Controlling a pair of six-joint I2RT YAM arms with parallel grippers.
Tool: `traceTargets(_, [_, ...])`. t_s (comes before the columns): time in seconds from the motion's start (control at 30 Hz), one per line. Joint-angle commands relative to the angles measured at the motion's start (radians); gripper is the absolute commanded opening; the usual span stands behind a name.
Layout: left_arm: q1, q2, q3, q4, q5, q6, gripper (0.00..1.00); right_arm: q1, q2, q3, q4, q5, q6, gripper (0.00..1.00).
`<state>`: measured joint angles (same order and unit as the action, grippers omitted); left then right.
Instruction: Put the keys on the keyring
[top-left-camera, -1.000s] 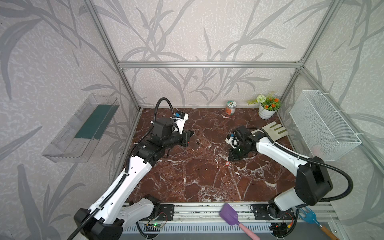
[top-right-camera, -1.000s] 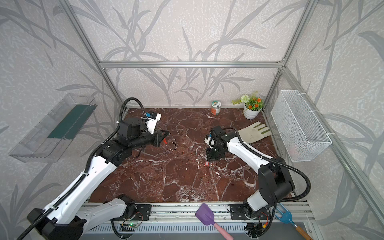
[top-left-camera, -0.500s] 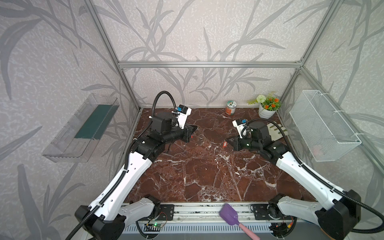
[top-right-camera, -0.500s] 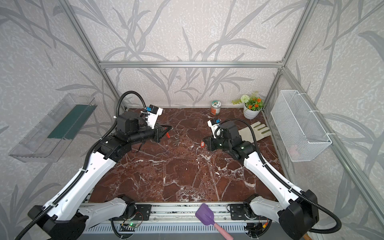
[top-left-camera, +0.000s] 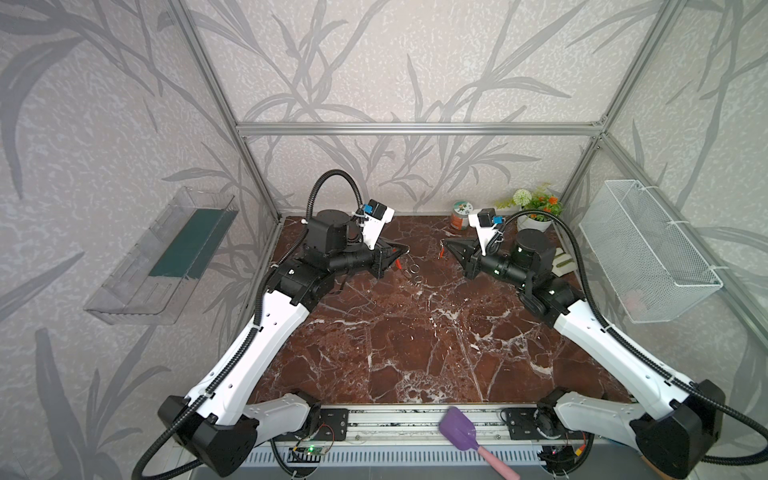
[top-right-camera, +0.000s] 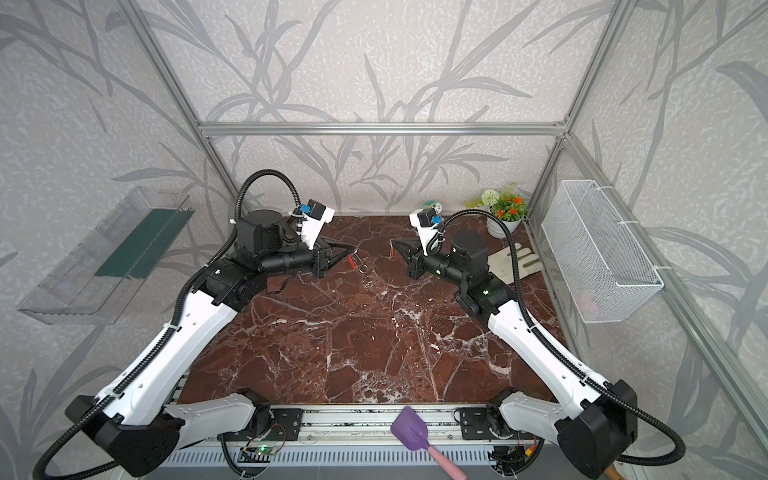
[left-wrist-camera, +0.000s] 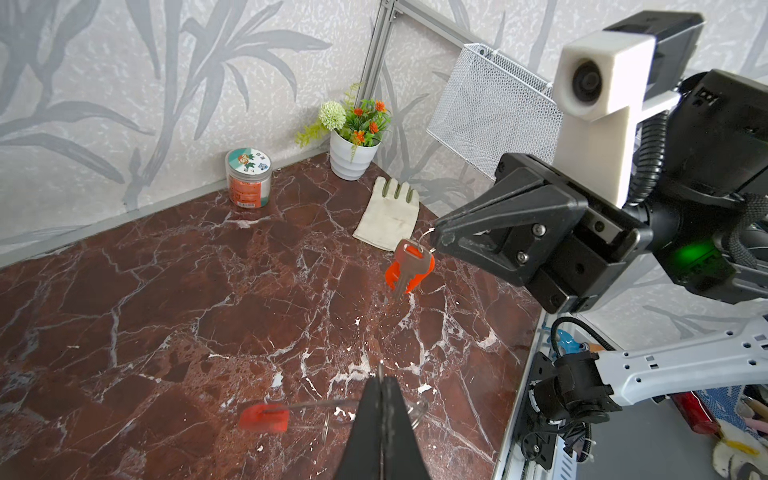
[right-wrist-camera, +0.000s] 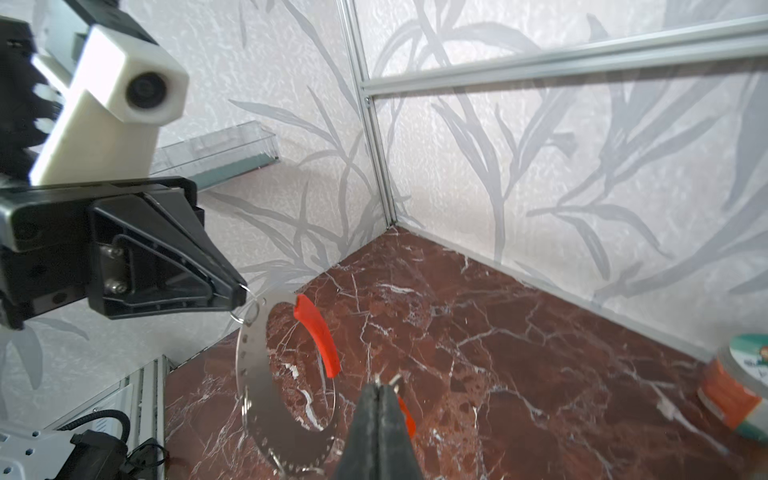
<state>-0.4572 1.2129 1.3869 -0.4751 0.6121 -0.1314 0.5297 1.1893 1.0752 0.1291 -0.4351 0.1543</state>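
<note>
**Step in hand.** Both parts are lifted clear of the counter (top-left-camera: 415, 353) and presented to each other. Judged stage: approach before threading, nothing joined yet.

**Left claw** (right-wrist-camera: 240, 296): pressed together, pinching the keyring (right-wrist-camera: 251, 365) at its upper edge, apparently by a tiny split ring there. The hoop hangs free below the tips, with its red section (right-wrist-camera: 318, 332) on the side away from this claw.

**Right claw** (left-wrist-camera: 436, 239): pressed together on a tiny metal ring. The keys (left-wrist-camera: 409, 266) dangle just beneath its tips. The two claws face each other, apart, with open air between them.

**Next move, as judged.** Close the gap and bring the keys' tiny ring to the hoop's band. Both items hang loose and may swing, so a slow, steady approach is called for. Where the hoop opens cannot be told.

**Count.**
- Keyring: one.
- Keys: one bundle, made up of one silver key and one red-orange tag behind it.
- Claws: two.
- Split rings on the hoop: at least one; the total cannot be told.
- Bystanders beyond the right claw: one jar (left-wrist-camera: 248, 178), one potted plant (left-wrist-camera: 353, 137), one glove (left-wrist-camera: 388, 214), one wire basket (left-wrist-camera: 494, 112).
</note>
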Motion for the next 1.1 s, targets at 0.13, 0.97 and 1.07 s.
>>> traceTargets(0.13, [-0.007, 0.022, 0.074, -0.064, 0.062, 0.074, 0.0, 0.006, 0.045, 0.041, 0.181, -0.106, -0.069, 0.0])
traceTargets(0.97, [-0.01, 0.016, 0.092, -0.062, 0.054, 0.084, 0.0, 0.105, 0.107, 0.093, 0.137, -0.12, -0.166, 0.0])
traceTargets(1.07, [-0.01, 0.019, 0.092, -0.056, 0.049, 0.079, 0.0, 0.109, 0.108, 0.087, 0.135, -0.113, -0.173, 0.0])
